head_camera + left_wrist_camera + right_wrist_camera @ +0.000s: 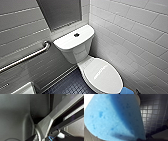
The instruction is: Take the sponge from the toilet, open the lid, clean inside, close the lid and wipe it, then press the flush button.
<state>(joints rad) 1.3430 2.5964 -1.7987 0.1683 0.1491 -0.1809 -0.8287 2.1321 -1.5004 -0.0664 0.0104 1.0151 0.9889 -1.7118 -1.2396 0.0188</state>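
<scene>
evidently the right fingers clasp the sponge (112,117) just beside the toilet (102,75).

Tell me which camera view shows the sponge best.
The right wrist view: the sponge looms large there, pores and edges plain. The head view catches just its blue corner at the frame's bottom edge, past the toilet lid. The left wrist view faces grey robot parts.

We see toilet (83,58) in corner, button (76,35) centred on tank (71,43), grab bar (27,57) on left wall (20,27), sponge (126,91) beside front of lid (103,75).
</scene>
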